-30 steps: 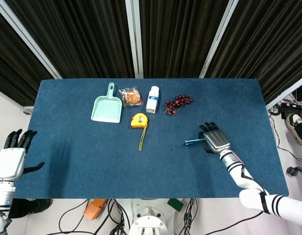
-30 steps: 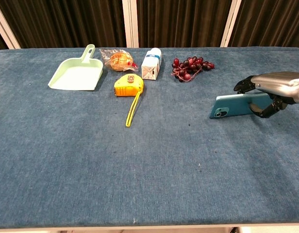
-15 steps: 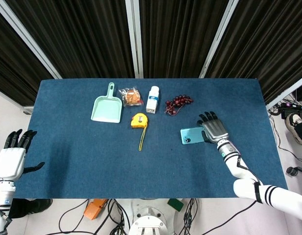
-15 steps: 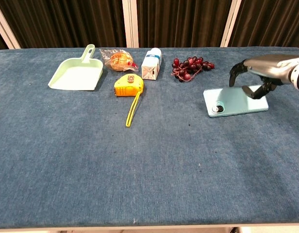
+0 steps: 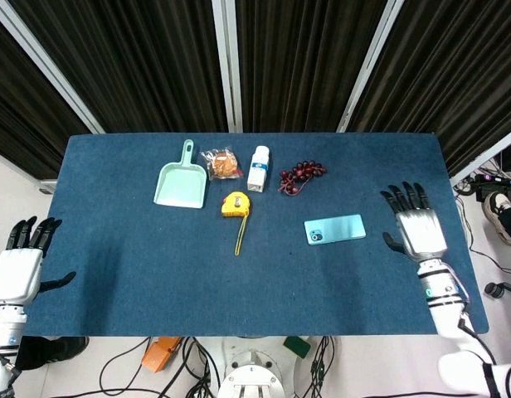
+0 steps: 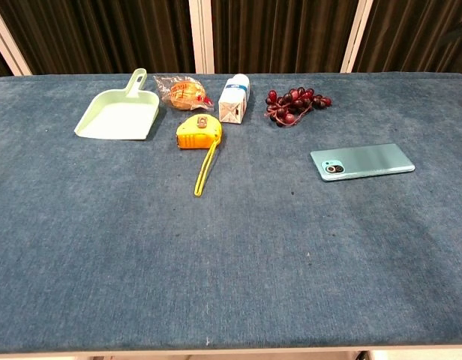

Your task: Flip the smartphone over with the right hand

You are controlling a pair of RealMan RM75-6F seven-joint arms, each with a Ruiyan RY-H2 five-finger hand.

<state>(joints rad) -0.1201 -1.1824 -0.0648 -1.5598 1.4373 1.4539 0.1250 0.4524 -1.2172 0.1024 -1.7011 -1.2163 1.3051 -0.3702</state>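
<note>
Bench (image 5: 114,249): wide, covered in dark blue, carpet-like cloth; dark pleated curtains (image 5: 148,58) with pale uprights behind its far edge, loose cables on the floor at the near side.

Change since half a second ago: the right hand (image 5: 419,230) has left the smartphone and pulled back to the right, near the bench's right edge, fingers spread and released, holding nothing. The smartphone (image 6: 361,161) now lies flat, teal back and camera lens upward, right of centre, well apart from that hand. The left hand (image 5: 18,269) stays off the bench's near-left corner, fingers likewise spread and empty.

Items, largest first:
- Dustpan (image 6: 119,112), mint-green plastic, scoop shape with looped handle, far left.
- Smartphone, slim glossy rectangle.
- Tape measure (image 6: 197,133), yellow case, strap trailing toward the near side.
- Grapes (image 6: 294,103), dark red bunch, far side, beyond the phone.
- Small carton (image 6: 233,99), white and blue, lying on its side.
- Clear wrapped packet (image 6: 184,92) with orange contents, between dustpan and carton.
</note>
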